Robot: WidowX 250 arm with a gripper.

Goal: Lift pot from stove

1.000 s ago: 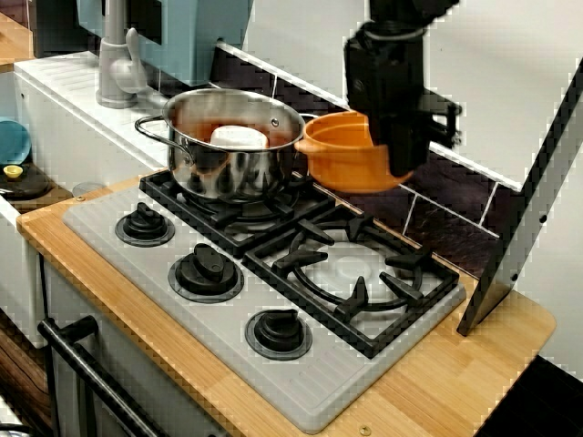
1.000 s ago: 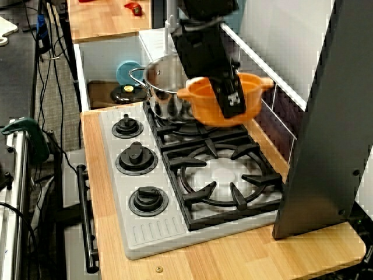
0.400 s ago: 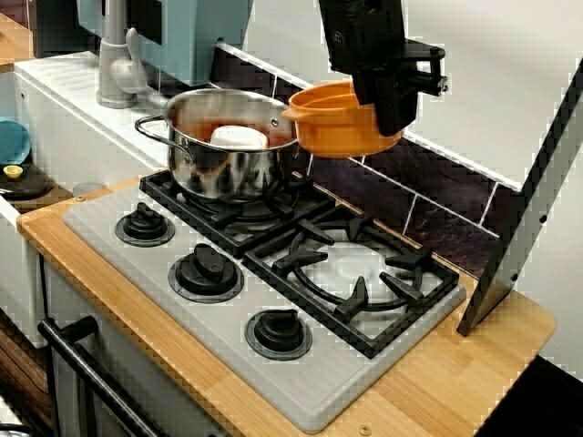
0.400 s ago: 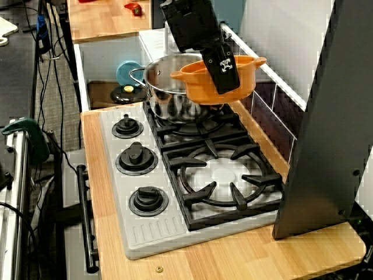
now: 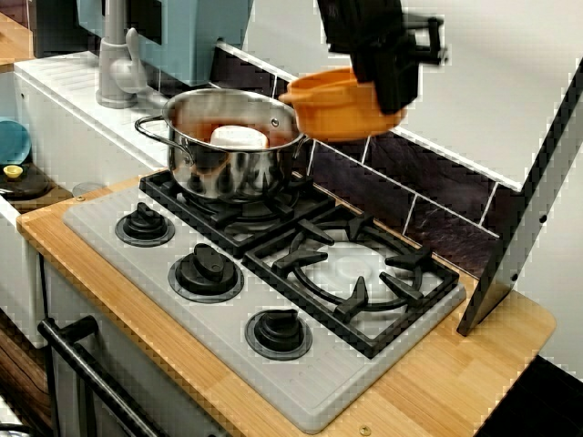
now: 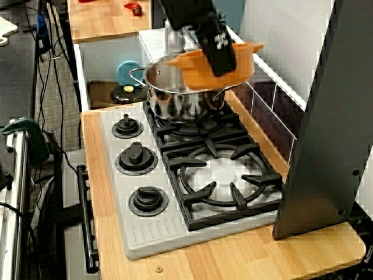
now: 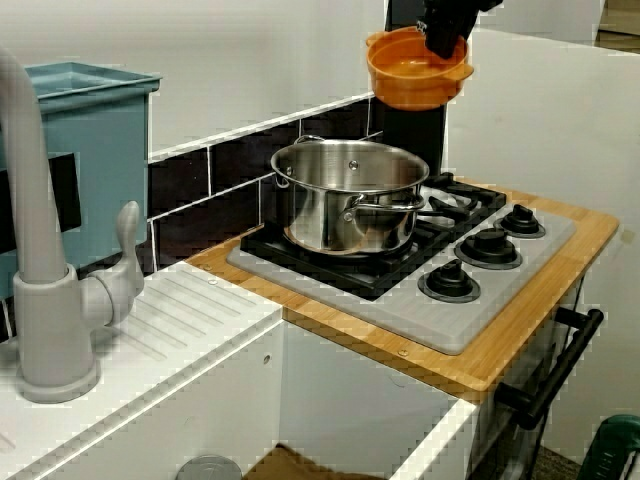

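The end effector [image 5: 387, 77] pinches the rim of the orange pot [image 5: 342, 107] near the top centre of the frame, holding it in the air well above the stove [image 5: 273, 264], so the lift looks essentially done. Gripping the rim leaves the bowl hanging slightly tilted. The pot hangs just beside and above the rim of the steel pot [image 5: 232, 146] on the upper-left burner. The tiled wall [image 5: 437, 205] lies close behind, while the lower-right burner [image 5: 351, 269] is free below.
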